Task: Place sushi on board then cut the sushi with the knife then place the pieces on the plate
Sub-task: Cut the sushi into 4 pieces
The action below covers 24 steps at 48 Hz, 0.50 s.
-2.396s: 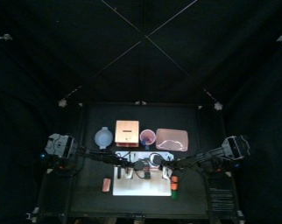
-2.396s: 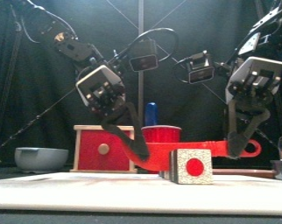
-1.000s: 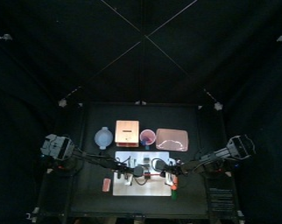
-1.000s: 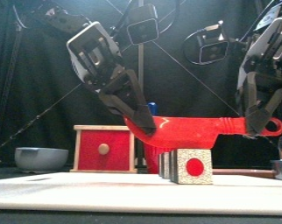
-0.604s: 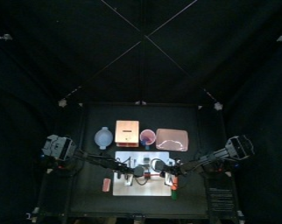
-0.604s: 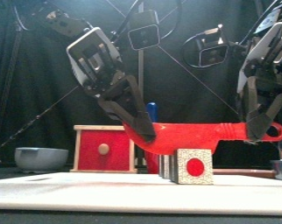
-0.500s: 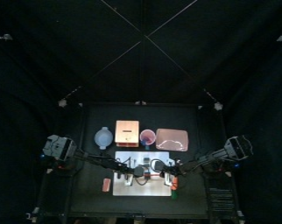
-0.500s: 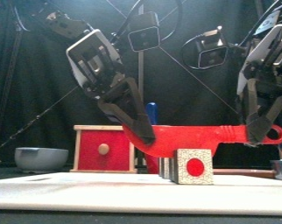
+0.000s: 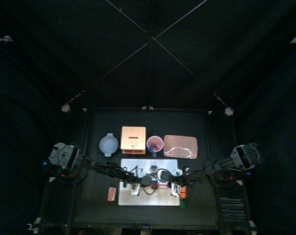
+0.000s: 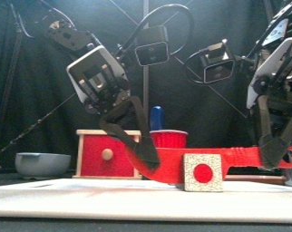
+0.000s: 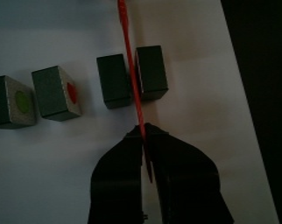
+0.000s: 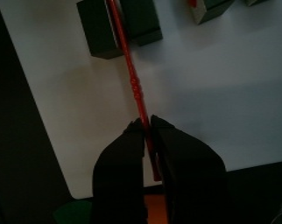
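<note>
- Sushi (image 11: pixel 151 73) lies in separate blocks on the white board (image 10: pixel 63 195), at the tabletop's near middle.
- Red knife (image 10: pixel 228 161) lies level, its blade between two blocks.
- Left pincer (image 11: pixel 144 131) grips the knife's left end; right pincer (image 12: pixel 144 122) grips its handle.
- Pink plate (image 9: pixel 179 144) lies beyond, right.

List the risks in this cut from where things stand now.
1. The left gripper and right gripper pinch the knife at opposite ends. Pushing down unevenly could tilt the blade or pull it out of one grip.
2. The blade sits between two sushi blocks on the board. Any sideways drift could shove or tip them, perhaps into the separated pieces nearby.
</note>
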{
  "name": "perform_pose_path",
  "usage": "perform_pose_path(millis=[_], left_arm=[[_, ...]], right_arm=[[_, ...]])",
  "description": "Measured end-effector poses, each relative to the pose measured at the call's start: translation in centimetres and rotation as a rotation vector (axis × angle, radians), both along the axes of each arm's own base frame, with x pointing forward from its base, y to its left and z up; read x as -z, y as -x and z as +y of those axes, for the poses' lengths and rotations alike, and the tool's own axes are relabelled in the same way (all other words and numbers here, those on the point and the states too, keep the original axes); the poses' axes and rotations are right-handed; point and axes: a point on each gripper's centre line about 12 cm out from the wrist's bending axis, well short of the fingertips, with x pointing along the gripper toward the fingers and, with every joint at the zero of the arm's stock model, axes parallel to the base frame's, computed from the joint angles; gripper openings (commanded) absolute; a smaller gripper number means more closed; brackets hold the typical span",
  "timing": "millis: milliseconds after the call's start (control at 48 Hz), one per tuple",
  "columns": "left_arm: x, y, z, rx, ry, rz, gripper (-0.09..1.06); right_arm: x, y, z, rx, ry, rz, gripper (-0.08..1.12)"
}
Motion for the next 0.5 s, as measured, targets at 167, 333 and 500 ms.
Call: perform_pose_path(millis=[167,333,500], left_arm=[[-0.1,0.1,-0.7,0.010,0.009,-0.001,0.42],[-0.1,0.2,-1.1,0.014,0.012,0.000,0.41],[-0.7,0.2,-1.1,0.020,0.010,-0.013,0.42]], right_arm=[[-0.2,-0.1,0.7,-0.006,-0.015,-0.003,0.37],[-0.4,-0.2,1.0,-0.007,-0.023,-0.008,0.37],[-0.7,-0.3,0.9,-0.008,-0.019,-0.012,0.37]])
